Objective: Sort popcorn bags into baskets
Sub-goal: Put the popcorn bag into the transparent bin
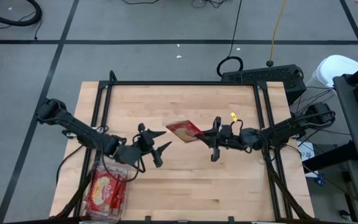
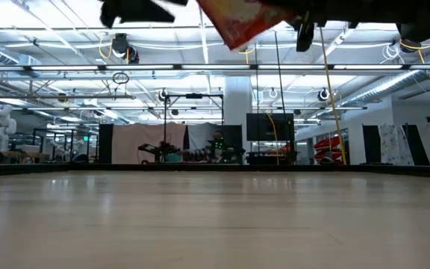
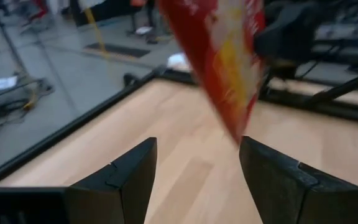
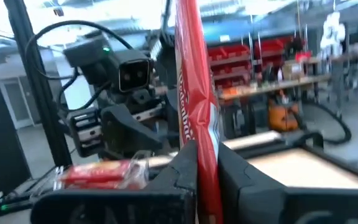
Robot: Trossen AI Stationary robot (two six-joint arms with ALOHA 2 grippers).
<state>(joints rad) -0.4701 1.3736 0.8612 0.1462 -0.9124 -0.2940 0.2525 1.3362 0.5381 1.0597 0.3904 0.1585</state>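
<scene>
Near edge of the counter [image 1: 185,180], robot's left corner: clear plastic basket [image 1: 109,193] holding several red popcorn bags [image 1: 106,190], stacked flat; exact count cannot be read. In the right wrist view the same basket [image 4: 98,175] shows beyond the fingers, red packets inside.

Just beyond the basket, toward mid-counter: left gripper [image 1: 155,149], raised off the wood. Fingers [image 3: 129,177] part open, nothing between them; they point toward the bag held by the other arm.

Mid-counter: right gripper [image 1: 205,132], reaching in from the robot's right, fingers [image 4: 182,165] pressed together on one popcorn bag [image 1: 183,131]. Bag is gripped at one end and held up in the air, clear of the counter; the low view shows its lower corner [image 2: 239,22] hanging well above the wood. In the left wrist view the bag [image 3: 225,56] hangs just ahead of the open left fingers, not touching them.

Beyond the far edge, on the floor: a black box-like unit [image 1: 263,77] and cables.
</scene>
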